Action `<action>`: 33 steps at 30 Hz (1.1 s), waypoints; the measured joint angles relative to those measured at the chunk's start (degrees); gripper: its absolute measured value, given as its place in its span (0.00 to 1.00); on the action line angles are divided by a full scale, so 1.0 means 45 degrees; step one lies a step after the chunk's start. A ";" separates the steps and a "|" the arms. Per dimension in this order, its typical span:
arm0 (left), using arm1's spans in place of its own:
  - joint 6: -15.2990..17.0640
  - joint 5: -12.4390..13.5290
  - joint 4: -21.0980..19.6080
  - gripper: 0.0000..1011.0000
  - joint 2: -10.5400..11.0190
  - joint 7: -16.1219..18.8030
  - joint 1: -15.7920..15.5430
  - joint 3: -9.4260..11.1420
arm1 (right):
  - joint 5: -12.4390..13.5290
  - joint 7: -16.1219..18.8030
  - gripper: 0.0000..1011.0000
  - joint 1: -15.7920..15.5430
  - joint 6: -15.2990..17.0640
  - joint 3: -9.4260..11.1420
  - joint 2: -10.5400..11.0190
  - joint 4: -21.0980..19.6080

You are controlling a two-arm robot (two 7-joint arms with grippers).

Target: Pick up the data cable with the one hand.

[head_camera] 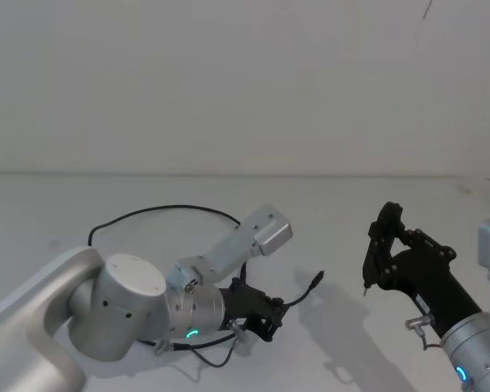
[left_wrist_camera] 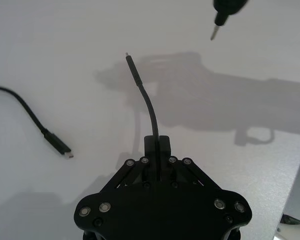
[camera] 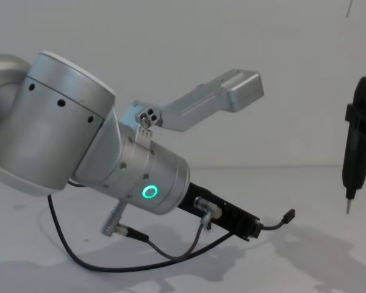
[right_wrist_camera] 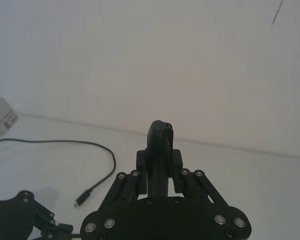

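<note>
The left gripper (head_camera: 271,314), lower centre of the head view, is closed on the cable (left_wrist_camera: 149,107) just behind one plug (left_wrist_camera: 128,59), which appears raised off the table (head_camera: 351,196). Remaining cable loops toward upper left. The right gripper (head_camera: 385,253), lower right, clamps a pointed tool (camera: 351,165)

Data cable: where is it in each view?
Head: data cable arcs centre-left, plug end juts from left gripper.
Left wrist: rises from the fingers.
Right wrist: long curve past the left gripper.
Chest: plug end juts lower right.
Shared landmark: left gripper clamping it.
</note>
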 joint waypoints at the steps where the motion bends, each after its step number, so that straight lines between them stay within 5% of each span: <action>1: -0.0188 0.0048 -0.0042 0.04 0.0083 -0.0138 -0.0027 0.0052 | 0.0039 0.0061 0.28 0.0005 0.0000 0.0032 0.0028 -0.0059; 21: -0.3635 0.0508 -0.0797 0.04 0.1784 -0.2618 -0.0488 0.0268 | 0.2076 0.1107 0.28 0.0379 0.0990 0.0924 -0.0060 -0.0902; 33: -0.4371 0.0471 -0.1055 0.04 0.2342 -0.3425 -0.0662 0.0228 | 0.2954 0.1506 0.28 0.0977 0.1383 0.1300 0.0019 -0.0822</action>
